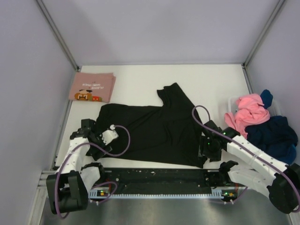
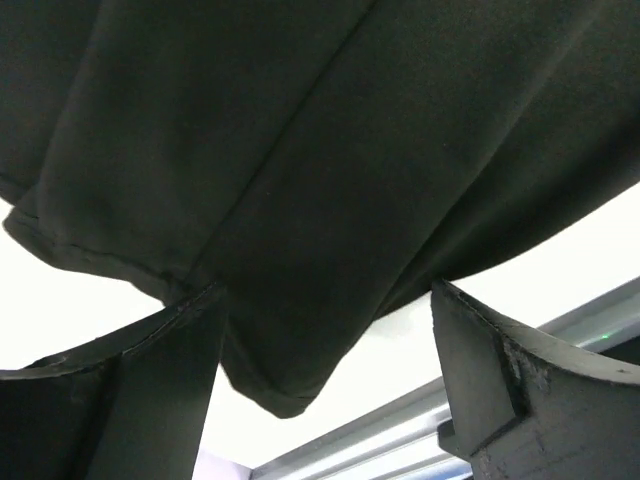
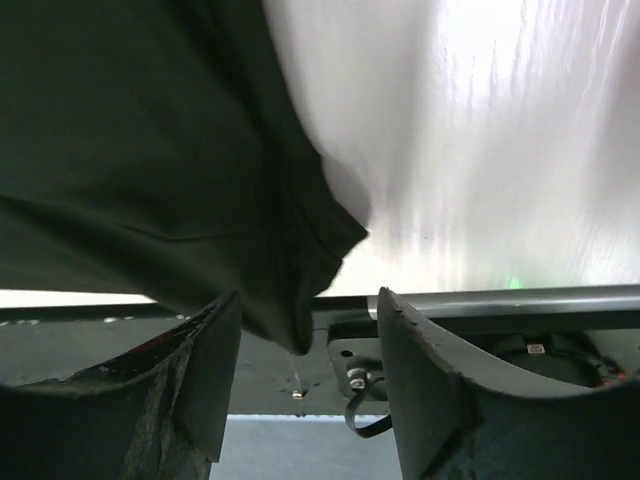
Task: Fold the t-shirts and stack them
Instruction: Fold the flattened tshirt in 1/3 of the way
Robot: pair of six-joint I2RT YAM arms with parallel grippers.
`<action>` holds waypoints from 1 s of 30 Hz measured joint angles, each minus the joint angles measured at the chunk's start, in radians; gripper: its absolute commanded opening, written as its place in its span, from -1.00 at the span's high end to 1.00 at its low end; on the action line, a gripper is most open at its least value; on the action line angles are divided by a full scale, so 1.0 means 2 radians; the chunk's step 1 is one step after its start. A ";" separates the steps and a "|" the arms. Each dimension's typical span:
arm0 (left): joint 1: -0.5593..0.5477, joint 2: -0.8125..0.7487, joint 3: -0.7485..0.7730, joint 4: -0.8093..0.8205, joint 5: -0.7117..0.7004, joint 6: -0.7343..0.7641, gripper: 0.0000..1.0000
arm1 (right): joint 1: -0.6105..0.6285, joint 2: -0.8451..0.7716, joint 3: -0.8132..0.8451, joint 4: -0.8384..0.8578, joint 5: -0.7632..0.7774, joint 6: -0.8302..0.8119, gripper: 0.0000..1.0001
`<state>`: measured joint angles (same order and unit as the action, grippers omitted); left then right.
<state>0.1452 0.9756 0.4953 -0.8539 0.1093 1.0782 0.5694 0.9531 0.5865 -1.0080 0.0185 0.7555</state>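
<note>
A black t-shirt [image 1: 150, 131] lies spread on the white table, one sleeve pointing to the back. My left gripper [image 1: 97, 134] is at its left edge. In the left wrist view the left gripper [image 2: 320, 300] is open wide, with a hem corner of the black cloth [image 2: 300, 180] drooping between the fingers. My right gripper [image 1: 206, 148] is at the shirt's near right corner. Seen from the right wrist, the right gripper [image 3: 308, 300] is open and a black corner [image 3: 180, 150] hangs in the gap. A folded pink t-shirt [image 1: 92, 87] with a cartoon print rests at the back left.
A clear bin [image 1: 232, 104] at the right holds a heap of pink [image 1: 248, 112], navy [image 1: 274, 133] and blue [image 1: 267, 97] t-shirts. A black rail [image 1: 159, 180] runs along the near edge between the arm bases. Grey walls enclose the table [image 1: 140, 75] on three sides.
</note>
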 measured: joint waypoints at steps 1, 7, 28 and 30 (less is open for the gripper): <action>-0.002 0.003 -0.007 0.009 -0.003 0.001 -0.62 | 0.002 -0.001 -0.010 -0.002 -0.002 0.008 -0.08; -0.006 0.004 -0.017 0.058 -0.021 -0.012 0.62 | 0.006 -0.006 -0.046 0.028 -0.021 0.054 1.00; -0.021 0.001 0.021 -0.107 -0.046 -0.042 -0.41 | 0.019 -0.108 -0.051 -0.034 0.035 0.130 0.07; -0.021 0.010 0.053 -0.126 -0.046 -0.039 -0.47 | 0.020 -0.110 -0.049 -0.038 0.040 0.130 0.02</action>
<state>0.1024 0.9947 0.6010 -1.1053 0.0177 0.9993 0.6086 0.7326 0.4892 -1.0843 0.0982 1.0164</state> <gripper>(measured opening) 0.695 0.448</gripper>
